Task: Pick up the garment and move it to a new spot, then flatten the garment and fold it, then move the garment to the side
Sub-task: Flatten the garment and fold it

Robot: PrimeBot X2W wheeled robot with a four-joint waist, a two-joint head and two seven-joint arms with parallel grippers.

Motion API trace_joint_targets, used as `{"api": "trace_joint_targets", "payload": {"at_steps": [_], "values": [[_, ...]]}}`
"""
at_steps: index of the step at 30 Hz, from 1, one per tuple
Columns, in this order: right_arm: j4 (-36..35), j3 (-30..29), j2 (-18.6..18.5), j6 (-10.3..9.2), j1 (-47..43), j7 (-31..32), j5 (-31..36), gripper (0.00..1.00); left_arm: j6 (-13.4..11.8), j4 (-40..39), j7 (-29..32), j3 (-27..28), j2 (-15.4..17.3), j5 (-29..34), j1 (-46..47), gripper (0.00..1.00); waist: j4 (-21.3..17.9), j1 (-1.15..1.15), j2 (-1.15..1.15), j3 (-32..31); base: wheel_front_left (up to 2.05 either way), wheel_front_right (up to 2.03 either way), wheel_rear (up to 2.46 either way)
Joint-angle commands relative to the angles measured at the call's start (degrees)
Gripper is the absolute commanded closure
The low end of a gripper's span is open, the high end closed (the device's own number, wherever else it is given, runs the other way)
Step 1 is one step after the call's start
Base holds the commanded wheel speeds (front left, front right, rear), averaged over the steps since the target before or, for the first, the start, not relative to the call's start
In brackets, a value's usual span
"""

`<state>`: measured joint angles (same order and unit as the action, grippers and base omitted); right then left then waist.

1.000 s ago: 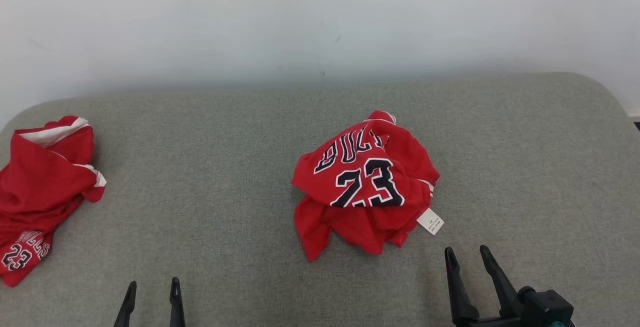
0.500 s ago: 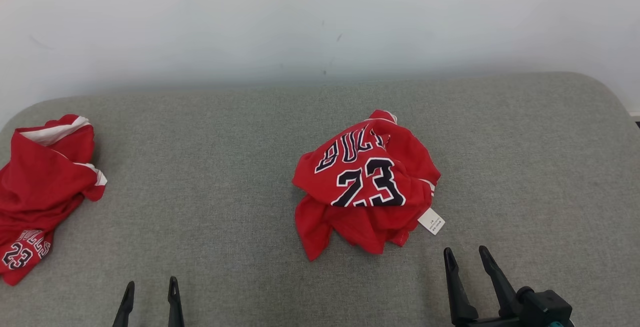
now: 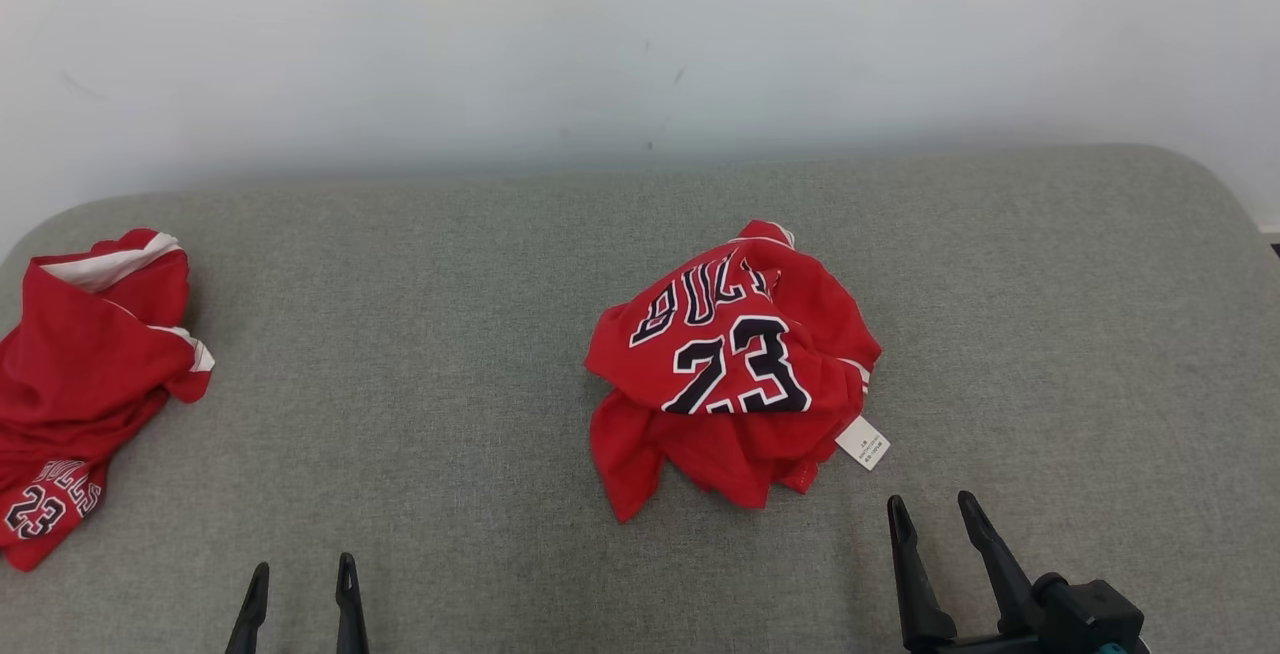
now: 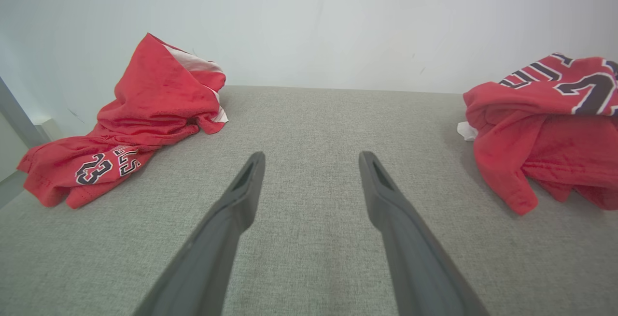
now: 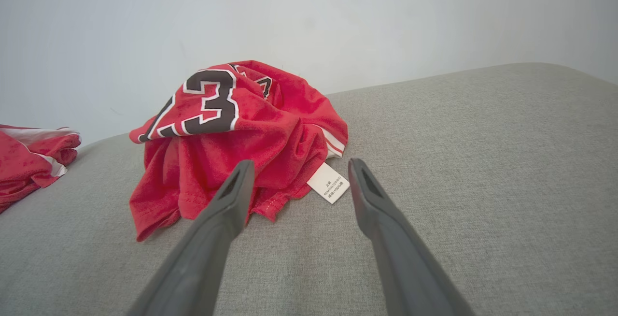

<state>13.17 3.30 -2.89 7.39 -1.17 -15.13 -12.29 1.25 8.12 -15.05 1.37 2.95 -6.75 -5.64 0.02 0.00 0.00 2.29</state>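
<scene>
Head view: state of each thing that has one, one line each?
Centre jersey: crumpled heap, 23 facing up, not held.
White tag: sticking out at the heap's near right edge.
Left jersey: crumpled, at the cushion's left edge, untouched.
Left gripper: fingers open, empty.
Right gripper: fingers open, empty, just short of the tag.

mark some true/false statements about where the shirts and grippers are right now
1. A crumpled red jersey lies mid-way along the grey cushion. True.
2. Its white tag sticks out on the side nearest the right gripper. True.
3. The right gripper is shut on the jersey. False: it is open, short of it.
4. The jersey's number reads 32. False: 23.
5. A second red garment lies at the cushion's left end. True.
6. The left gripper holds that garment. False: open, empty.
</scene>
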Motion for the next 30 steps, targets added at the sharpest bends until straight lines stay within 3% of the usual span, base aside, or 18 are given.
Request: {"api": "trace_joint_targets", "payload": {"at_steps": [1,30], "values": [[0.0,0.0,0.0,0.20,-0.4,0.0,0.5,0.00,-0.2,-0.2,-0.2,0.0,-0.1,-0.4,-0.5,0.00,0.0,0.00,0.00,-0.1,0.00,0.00,0.00],[0.1,0.1,0.0,0.20,0.1,0.0,0.6,0.00,-0.4,-0.4,-0.2,-0.2,-0.1,-1.1,-0.3,0.00,-0.7,0.00,0.00,0.4,0.00,0.00,0.00]]}}
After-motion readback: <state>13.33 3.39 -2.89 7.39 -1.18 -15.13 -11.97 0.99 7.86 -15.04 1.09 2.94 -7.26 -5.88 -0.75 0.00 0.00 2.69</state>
